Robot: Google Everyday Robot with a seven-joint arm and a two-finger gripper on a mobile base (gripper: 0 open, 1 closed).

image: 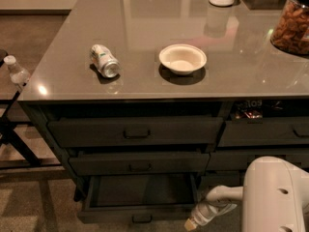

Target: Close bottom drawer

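Pincer (pixel 193 221): low at the bottom edge of the view, on the end of my white arm (pixel 275 197), just off the right front corner of the open drawer. I cannot tell how far it is open. I see nothing held in it. Touching the drawer or only beside it: cannot tell.

The wide dark charcoal bottom drawer with the slim flat front (pixel 116 211) stands pulled well out under the two taller-fronted dark drawers (pixel 135 132), with its plain dark inside exposed.

Judgement: the pincer sits at that corner so it can get onto the front panel and push it in. Closing is not yet done.

On the glossy grey tabletop (pixel 145 23), a dented metal can (pixel 105 60) lies on its side near a shallow white bowl (pixel 182 58). Both are well clear of the push.
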